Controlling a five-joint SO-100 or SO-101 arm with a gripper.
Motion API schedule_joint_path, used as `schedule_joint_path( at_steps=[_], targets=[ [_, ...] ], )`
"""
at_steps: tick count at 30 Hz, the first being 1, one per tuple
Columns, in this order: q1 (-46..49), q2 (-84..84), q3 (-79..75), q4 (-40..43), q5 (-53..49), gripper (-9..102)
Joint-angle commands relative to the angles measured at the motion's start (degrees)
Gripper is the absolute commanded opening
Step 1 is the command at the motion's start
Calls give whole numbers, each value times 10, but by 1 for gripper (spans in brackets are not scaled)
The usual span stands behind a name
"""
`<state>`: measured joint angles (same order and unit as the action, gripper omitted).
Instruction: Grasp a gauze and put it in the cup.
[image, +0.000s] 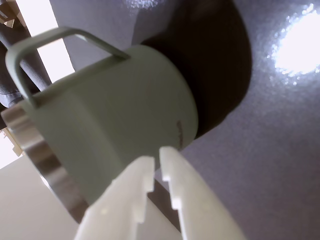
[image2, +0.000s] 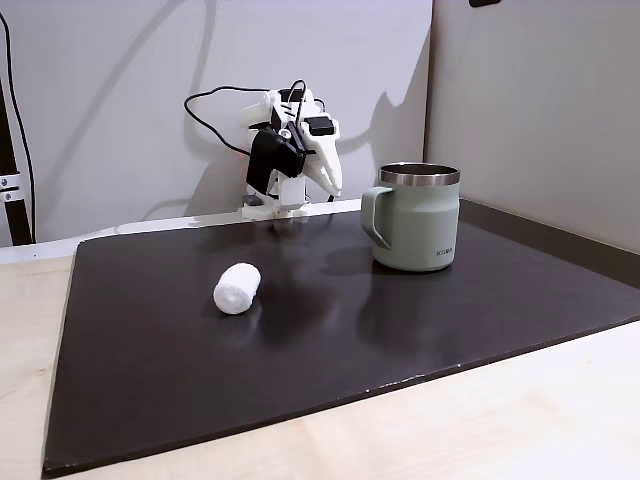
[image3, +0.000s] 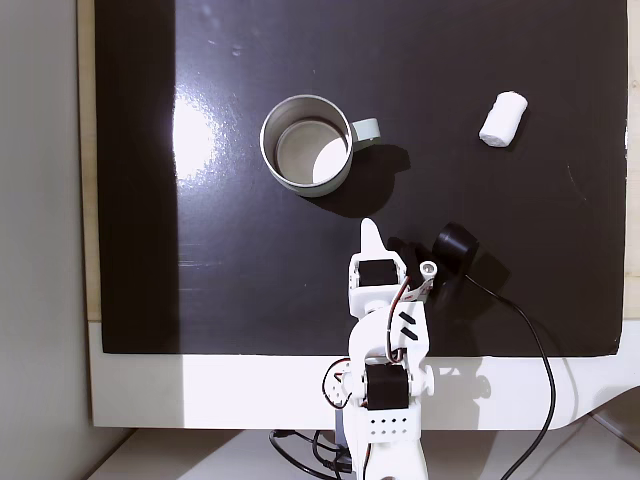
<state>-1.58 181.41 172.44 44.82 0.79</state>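
Dark mat (image3: 200, 290) covers most of the table; pale wood shows past its edges in a fixed view (image2: 500, 420), and a white strip (image3: 200, 385) runs along the arm's side in the top-down fixed view.

Open mat lies on all sides of both task items. Neither sits at a mat edge, though the gauze is nearer the right edge in the top-down view.

Count: one gauze (image3: 503, 119), one cup (image3: 307, 145), one arm, one gripper (image: 156, 160).

Gauze: short white roll lying on its side on the bare mat, well apart from the cup and from the arm. In the top-down view its long axis runs roughly up-down with a slight tilt, upper end leaning right. In the side-on fixed view (image2: 237, 288) it lies left of the cup and nearer the camera.

Cup (image2: 416, 218): upright, steel rim up, handle pointing toward the gauze side. Interior shows no gauze.

Gripper: folded back near the arm base (image3: 372, 240), tip aimed toward the cup. Wrist view shows the two white fingers nearly together, a thin gap between the tips, nothing held; the cup (image: 115, 115) stands just beyond them.
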Motion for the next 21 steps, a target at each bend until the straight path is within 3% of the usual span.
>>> schedule_joint_path(
  at_steps=[1, 8, 13, 21],
  targets=[
    [-6, 6, -5, -17, -4, 0],
    [-8, 6, -52, 8, -15, 0],
    [-32, -4, -197, 94, -36, 0],
    [21, -214, -481, 189, -107, 0]
  ],
)
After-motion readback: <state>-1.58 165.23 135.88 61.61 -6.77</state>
